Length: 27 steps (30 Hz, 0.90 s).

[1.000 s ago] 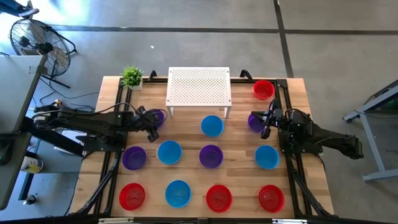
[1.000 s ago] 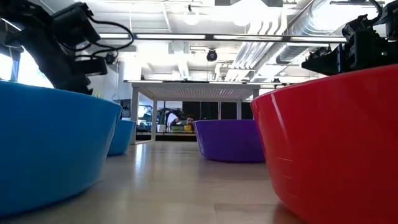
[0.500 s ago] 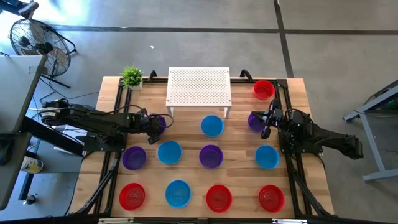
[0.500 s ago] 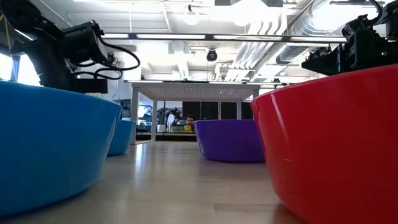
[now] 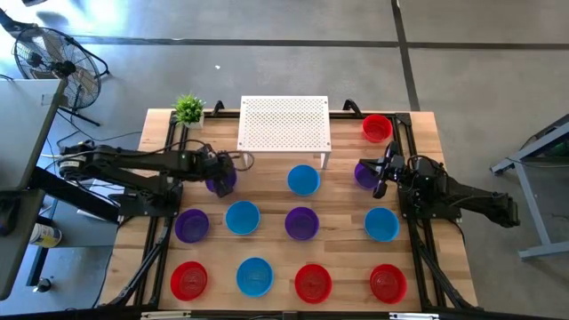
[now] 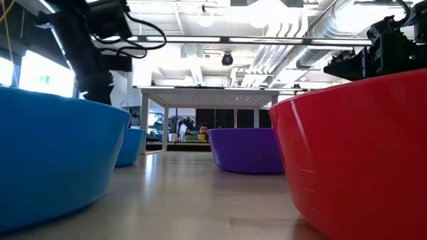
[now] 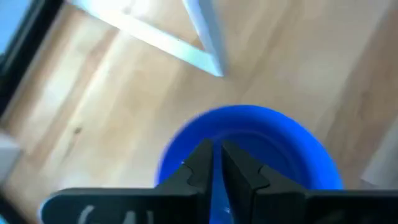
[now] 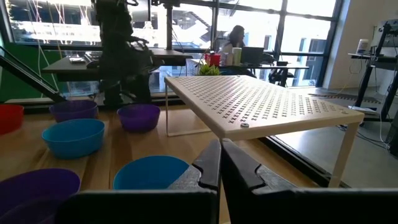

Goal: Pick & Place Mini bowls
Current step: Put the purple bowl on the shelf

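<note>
We see a grey concrete floor (image 5: 267, 62), a standing fan (image 5: 49, 55), large windows (image 8: 261, 25), and ceiling ducts (image 6: 320, 33).

The left end effector (image 5: 233, 163) has risen slightly over the purple bowl (image 5: 220, 180) beside the white stand (image 5: 284, 124).

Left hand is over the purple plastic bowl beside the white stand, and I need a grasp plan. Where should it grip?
Grip the round purple plastic mini bowl by its thin upright rim, from straight above, one finger inside and one outside. It sits open side up, and the left hand is shut now, so open first.
</note>
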Each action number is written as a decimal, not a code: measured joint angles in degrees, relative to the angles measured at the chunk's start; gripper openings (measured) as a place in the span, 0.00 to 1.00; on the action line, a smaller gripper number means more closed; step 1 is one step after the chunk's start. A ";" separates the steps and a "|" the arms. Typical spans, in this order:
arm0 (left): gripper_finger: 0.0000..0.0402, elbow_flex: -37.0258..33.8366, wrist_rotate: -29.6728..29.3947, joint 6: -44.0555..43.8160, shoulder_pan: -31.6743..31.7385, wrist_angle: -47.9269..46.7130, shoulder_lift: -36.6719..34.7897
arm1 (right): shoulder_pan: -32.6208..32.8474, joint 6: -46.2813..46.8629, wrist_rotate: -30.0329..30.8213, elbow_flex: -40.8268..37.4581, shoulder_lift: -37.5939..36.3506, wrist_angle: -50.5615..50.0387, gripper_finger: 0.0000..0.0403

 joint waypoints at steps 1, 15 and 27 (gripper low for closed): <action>0.10 0.49 0.42 0.52 1.64 -0.70 -0.01 | -0.01 0.01 0.01 0.01 0.00 0.00 0.00; 0.36 0.66 20.97 15.62 22.72 0.40 1.45 | 0.02 0.00 0.01 -0.01 -0.02 0.02 0.00; 0.32 0.64 22.37 22.79 23.15 0.00 8.96 | 0.00 0.01 -0.01 -0.01 -0.01 0.02 0.00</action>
